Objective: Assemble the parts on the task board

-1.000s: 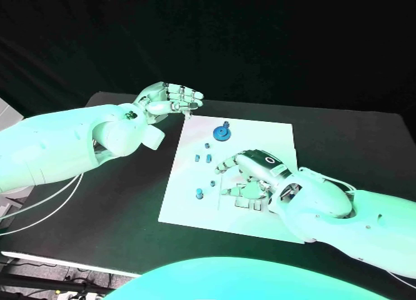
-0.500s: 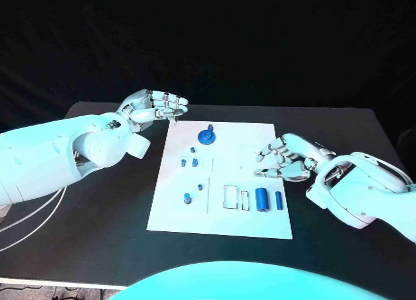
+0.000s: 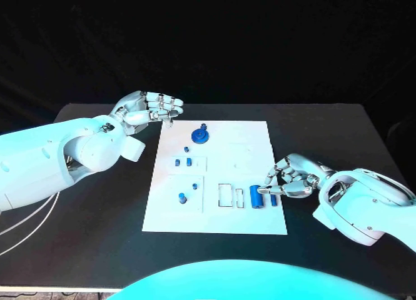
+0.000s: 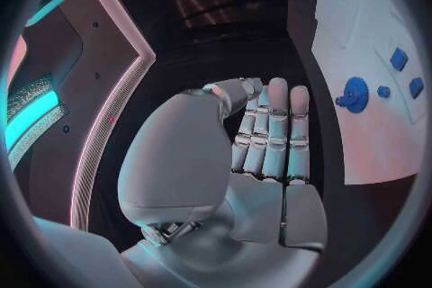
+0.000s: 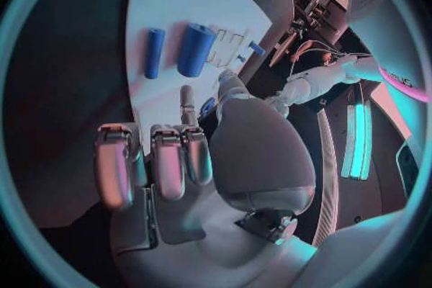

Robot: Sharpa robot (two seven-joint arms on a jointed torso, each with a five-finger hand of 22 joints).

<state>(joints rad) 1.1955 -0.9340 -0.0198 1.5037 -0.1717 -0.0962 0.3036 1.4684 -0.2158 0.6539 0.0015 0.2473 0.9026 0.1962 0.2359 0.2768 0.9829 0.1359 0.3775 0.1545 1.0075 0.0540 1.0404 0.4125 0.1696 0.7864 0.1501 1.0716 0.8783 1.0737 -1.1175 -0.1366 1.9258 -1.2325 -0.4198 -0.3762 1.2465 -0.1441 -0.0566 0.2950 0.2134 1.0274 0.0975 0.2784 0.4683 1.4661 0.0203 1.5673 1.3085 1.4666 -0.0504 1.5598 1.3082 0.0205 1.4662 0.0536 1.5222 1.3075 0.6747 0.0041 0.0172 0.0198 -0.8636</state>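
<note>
The white task board [image 3: 236,150] lies in the middle of the black table. On it are a round blue gear-like part [image 3: 201,134], several small blue pieces [image 3: 183,162], a thick blue cylinder [image 3: 258,195] and a thin one [image 3: 275,200]. My left hand [image 3: 152,107] hovers by the board's far left corner with its fingers curled in on nothing [image 4: 266,133]. My right hand [image 3: 289,177] is at the board's right edge, fingers curled, one fingertip close to the thick cylinder's end [image 5: 194,50]. A blue speck shows between its thumb and finger; I cannot tell if it is held.
Empty rectangular slots [image 3: 233,195] sit just left of the cylinders. Black table [image 3: 343,137] surrounds the board on every side. My left forearm [image 3: 45,162] lies over the table's left part.
The camera has shifted. My right hand left the board's middle, went to its right edge, then came down toward the cylinders. My left hand stays curled at the far left corner.
</note>
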